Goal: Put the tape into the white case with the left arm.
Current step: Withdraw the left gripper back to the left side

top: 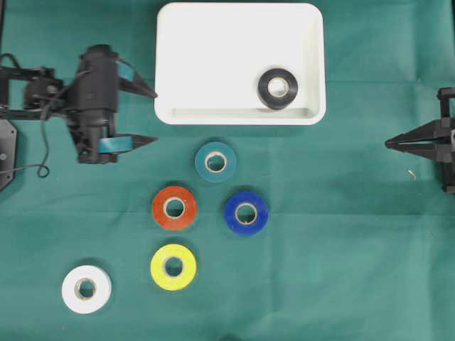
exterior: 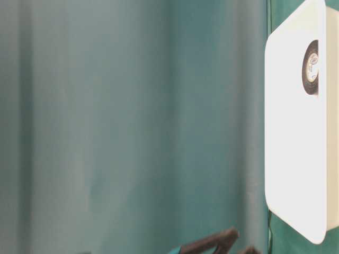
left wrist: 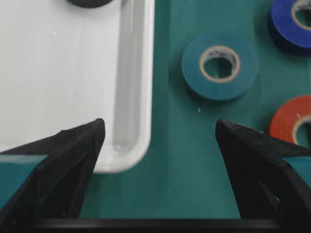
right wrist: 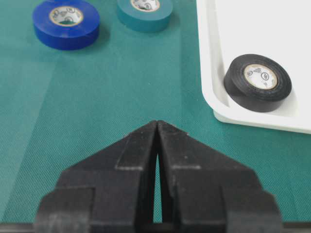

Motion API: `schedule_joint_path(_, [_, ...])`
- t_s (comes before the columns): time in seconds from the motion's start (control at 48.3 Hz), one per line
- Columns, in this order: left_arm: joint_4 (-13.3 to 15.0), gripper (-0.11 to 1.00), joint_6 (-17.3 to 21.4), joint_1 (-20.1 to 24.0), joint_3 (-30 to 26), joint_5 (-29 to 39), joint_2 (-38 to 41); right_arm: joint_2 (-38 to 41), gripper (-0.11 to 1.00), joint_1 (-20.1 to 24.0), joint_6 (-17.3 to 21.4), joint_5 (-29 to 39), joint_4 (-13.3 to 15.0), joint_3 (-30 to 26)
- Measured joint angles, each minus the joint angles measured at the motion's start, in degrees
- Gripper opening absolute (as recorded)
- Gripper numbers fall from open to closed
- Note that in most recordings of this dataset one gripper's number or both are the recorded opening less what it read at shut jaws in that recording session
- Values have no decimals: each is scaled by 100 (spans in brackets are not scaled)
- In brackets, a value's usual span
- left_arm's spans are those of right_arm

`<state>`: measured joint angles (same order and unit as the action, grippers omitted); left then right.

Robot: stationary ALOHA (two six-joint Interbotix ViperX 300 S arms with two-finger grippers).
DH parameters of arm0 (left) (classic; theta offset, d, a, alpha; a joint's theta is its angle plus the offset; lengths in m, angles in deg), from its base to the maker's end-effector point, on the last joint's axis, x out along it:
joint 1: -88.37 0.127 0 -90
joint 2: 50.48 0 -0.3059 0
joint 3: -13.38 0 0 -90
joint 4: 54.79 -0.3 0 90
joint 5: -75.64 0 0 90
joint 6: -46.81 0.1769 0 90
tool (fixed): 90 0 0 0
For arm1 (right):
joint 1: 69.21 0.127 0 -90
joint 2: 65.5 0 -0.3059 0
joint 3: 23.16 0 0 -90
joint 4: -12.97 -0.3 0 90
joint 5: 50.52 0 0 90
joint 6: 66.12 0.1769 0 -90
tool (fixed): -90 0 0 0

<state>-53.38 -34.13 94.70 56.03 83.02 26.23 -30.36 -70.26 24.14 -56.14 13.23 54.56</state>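
Note:
The white case (top: 213,57) lies at the back middle of the green cloth; it also shows in the table-level view (exterior: 291,132), the left wrist view (left wrist: 58,73) and the right wrist view (right wrist: 252,24). A black tape roll (top: 278,88) lies flat inside it near its front right corner (right wrist: 258,82). My left gripper (top: 156,117), with teal bands, is open and empty just left of the case's front left corner (left wrist: 159,126). My right gripper (top: 387,144) is shut and empty at the far right (right wrist: 157,124).
Loose tape rolls lie on the cloth in front of the case: teal (top: 215,162), red (top: 174,207), blue (top: 246,212), yellow (top: 173,267) and white (top: 86,289). The teal roll (left wrist: 219,65) is the nearest ahead of the left gripper.

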Motion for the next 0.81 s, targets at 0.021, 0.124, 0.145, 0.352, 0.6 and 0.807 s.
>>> schedule_joint_path(0.021, [0,98,0,0,53,-9,-62,0,-9,9,0,0,0,0])
schedule_joint_path(0.124, [0,98,-18,-70,308,-18,-378,-9,-9,0,-9,0,0,0])
schedule_joint_path(0.145, [0,98,0,-105,378,-18,-439,0,-9,0,0,0,0,0])
schedule_joint_path(0.352, [0,98,9,-369,642,-18,-677,0,-9,0,0,0,0,0])
schedule_joint_path(0.6, [0,98,0,-448,712,-9,-686,0,-9,0,0,0,0,0])
schedule_joint_path(0.807, [0,97,0,-457,712,0,-686,-9,-9,0,-9,0,0,0])
